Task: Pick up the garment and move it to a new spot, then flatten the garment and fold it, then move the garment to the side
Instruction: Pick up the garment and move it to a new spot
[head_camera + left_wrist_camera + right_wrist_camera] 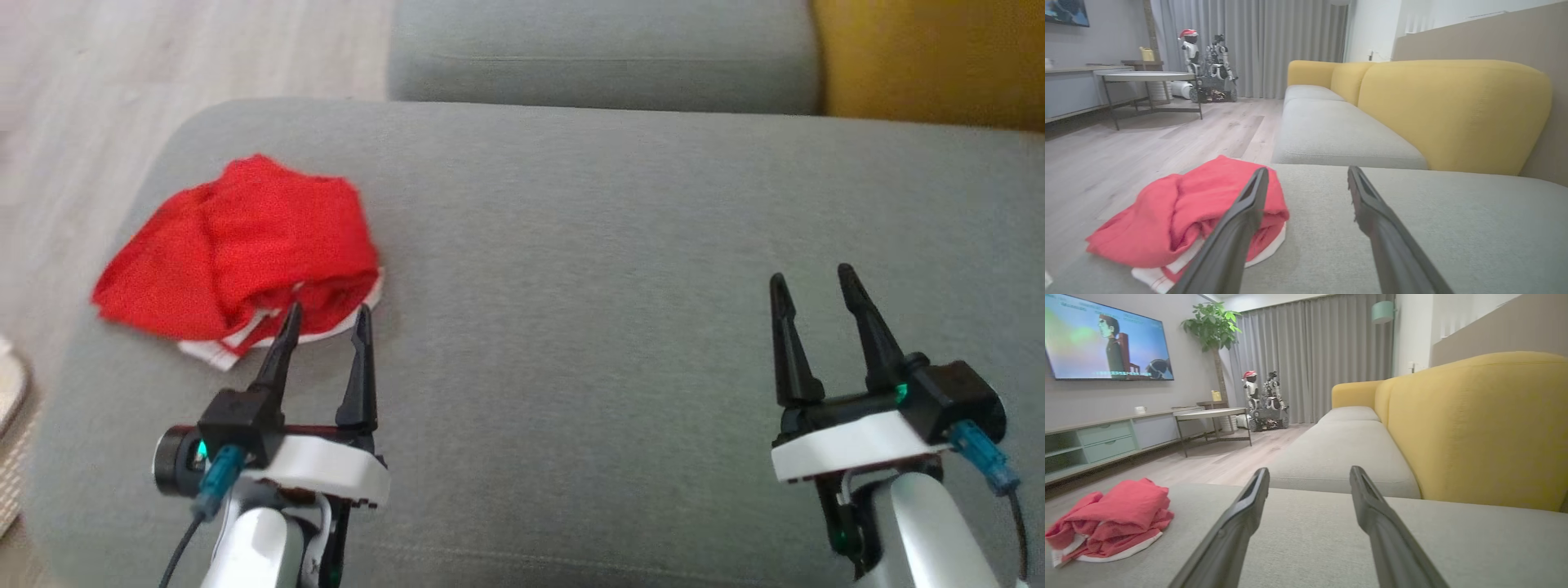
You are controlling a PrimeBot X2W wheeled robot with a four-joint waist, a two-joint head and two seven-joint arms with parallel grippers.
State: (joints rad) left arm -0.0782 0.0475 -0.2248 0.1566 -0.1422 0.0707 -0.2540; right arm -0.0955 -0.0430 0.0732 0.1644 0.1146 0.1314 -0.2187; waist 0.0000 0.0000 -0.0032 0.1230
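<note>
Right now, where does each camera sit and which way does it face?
Head: up high, facing down at the seat; left gripper, right gripper show.
Left wrist: low, facing along the seat past the garment; its fingers show.
Right wrist: low, same heading; its fingers show.
Shared: garment in all; wrists share the backrest.

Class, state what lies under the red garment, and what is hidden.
The red garment lies crumpled on the grey sofa cushion; white trim peeks out at its near edge. Whatever else lies beneath is covered.
</note>
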